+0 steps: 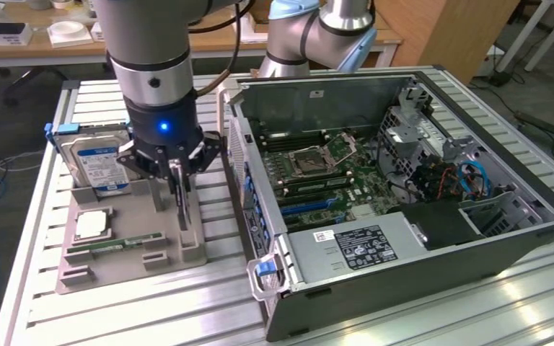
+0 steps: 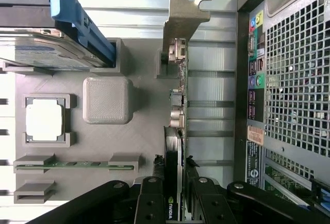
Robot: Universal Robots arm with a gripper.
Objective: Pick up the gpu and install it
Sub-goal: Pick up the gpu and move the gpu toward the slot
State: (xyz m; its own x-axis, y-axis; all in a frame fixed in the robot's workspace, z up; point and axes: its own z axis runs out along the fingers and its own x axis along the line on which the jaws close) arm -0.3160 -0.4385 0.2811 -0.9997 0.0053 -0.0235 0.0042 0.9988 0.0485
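The gpu stands on edge as a narrow dark strip at the side of the grey tray nearest the computer. My gripper comes straight down over it, its fingers shut on the card's upper edge. In the wrist view the gpu runs away from the gripper, dark fingers pressing both of its faces, and its metal bracket is at the far end. I cannot tell whether the card's lower edge still rests in the tray.
The open computer case lies at the exterior view's right, motherboard exposed; its rear panel sits close beside the card. The tray also holds a hard drive, a processor and a memory stick. Another arm stands behind.
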